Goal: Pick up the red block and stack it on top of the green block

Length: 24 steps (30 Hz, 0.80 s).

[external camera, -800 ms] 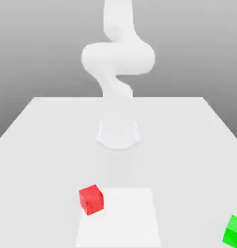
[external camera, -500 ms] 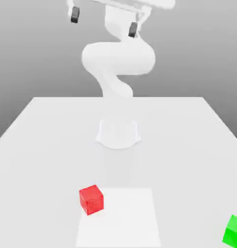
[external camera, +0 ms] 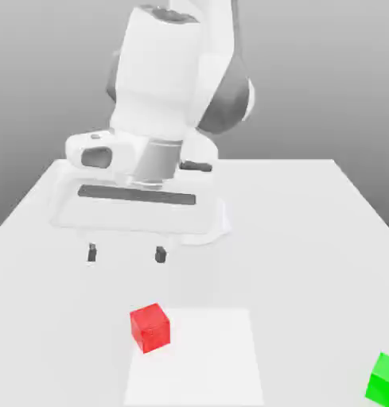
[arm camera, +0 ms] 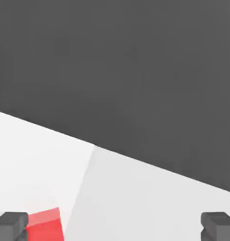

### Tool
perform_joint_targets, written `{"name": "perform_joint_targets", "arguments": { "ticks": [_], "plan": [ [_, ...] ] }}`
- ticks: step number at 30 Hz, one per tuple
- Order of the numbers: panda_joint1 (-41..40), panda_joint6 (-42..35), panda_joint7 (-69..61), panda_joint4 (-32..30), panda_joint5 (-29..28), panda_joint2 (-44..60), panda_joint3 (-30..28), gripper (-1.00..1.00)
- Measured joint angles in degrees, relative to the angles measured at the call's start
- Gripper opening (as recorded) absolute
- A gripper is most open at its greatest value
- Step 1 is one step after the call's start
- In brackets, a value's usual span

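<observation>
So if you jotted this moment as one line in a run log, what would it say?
phase: approach | gripper: open, empty, above table | red block: on table, untouched | green block: apart, at exterior view's right

Red block, green block

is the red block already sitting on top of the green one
No, in the exterior view the red block rests on the table, well apart from the green block.

Pretty clearly a bare simulator scene: flat white bench, blank grey gradient backdrop, untextured arm (no room, no clutter, nothing homely).
</observation>
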Motion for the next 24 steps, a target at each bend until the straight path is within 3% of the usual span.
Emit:
{"name": "perform_joint_targets", "arguments": {
  "ticks": [4, 10, 24],
  "plan": [
    [0.23, 3.82, -8.42, -3.36, 5.19, 4.12, -1.44, 0.0],
    [1.66, 8.7, -22.42, -6.88, 17.27, 8.43, -1.88, 0.0],
    [0.96, 18.65, -25.26, -5.26, 20.98, 19.94, -0.48, 0.0]
  ]
}}
